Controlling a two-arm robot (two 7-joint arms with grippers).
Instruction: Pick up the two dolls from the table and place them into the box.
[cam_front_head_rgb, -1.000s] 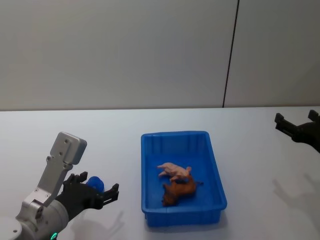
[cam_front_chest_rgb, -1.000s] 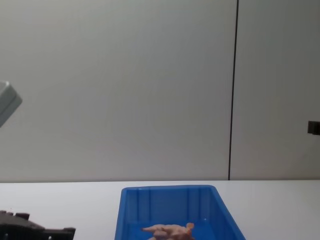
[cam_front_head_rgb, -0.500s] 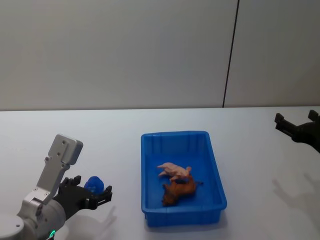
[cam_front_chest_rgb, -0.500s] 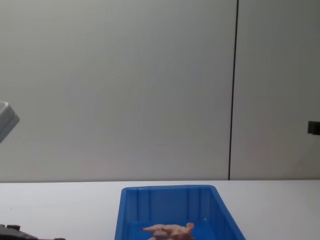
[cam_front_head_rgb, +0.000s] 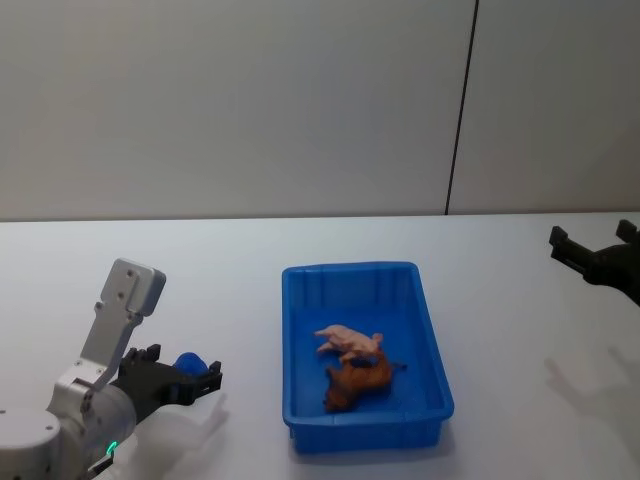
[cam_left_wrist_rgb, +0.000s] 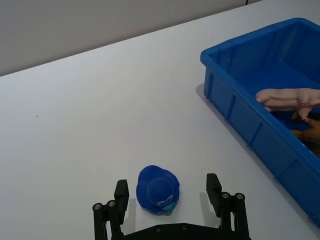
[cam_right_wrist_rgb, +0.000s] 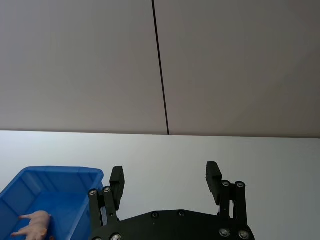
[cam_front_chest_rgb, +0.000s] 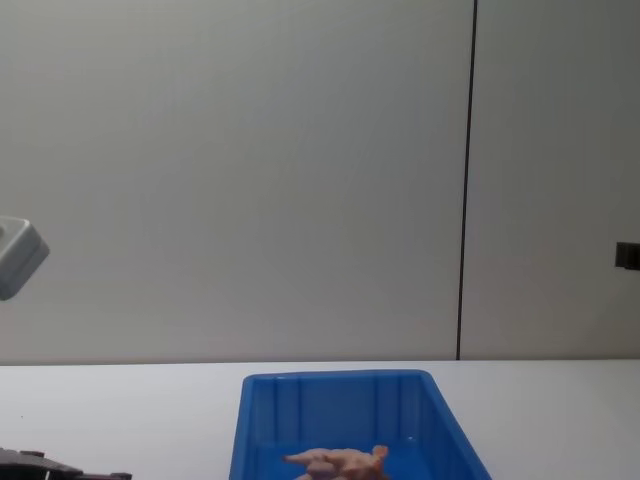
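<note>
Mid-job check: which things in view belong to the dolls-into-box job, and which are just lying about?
Part of the job:
- pale doll, lying in the box
- reddish-brown doll, lying in the box beside it
- blue box
- table
- small blue cap-shaped toy, on the table between the open fingers of the left gripper

Just lying about: nothing

The right gripper hangs open at the right.

Small blue cap-shaped toy (cam_left_wrist_rgb: 158, 190) with printed pale marking on front edge, resting on white surface, well apart from bin. Grey wall (cam_front_head_rgb: 230, 100) behind; dark vertical seam (cam_front_head_rgb: 460, 110) right of centre.
</note>
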